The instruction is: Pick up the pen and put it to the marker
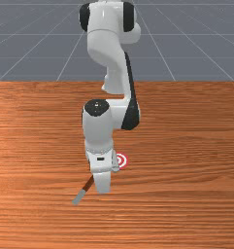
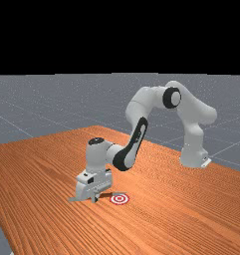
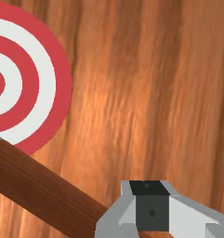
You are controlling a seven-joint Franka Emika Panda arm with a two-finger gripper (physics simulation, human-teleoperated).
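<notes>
Pen [image 3: 43,189] slants beside the target [image 2: 120,199]; I have the gripper [image 2: 95,198] near the target, spread or pinching, I can't tell.

Glossy, grained wood is seen on the table [image 1: 186,204], matt wood grain on the pen [image 3: 43,193], smooth matt finish on the marker [image 3: 63,83].

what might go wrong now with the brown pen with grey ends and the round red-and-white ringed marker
The pen runs slantwise by the grey metallic claw, so an uneven grip might twist or roll it. Its grey tip overlaps the edge of the marker in the wrist view, so a nudge could shove it off line.
</notes>
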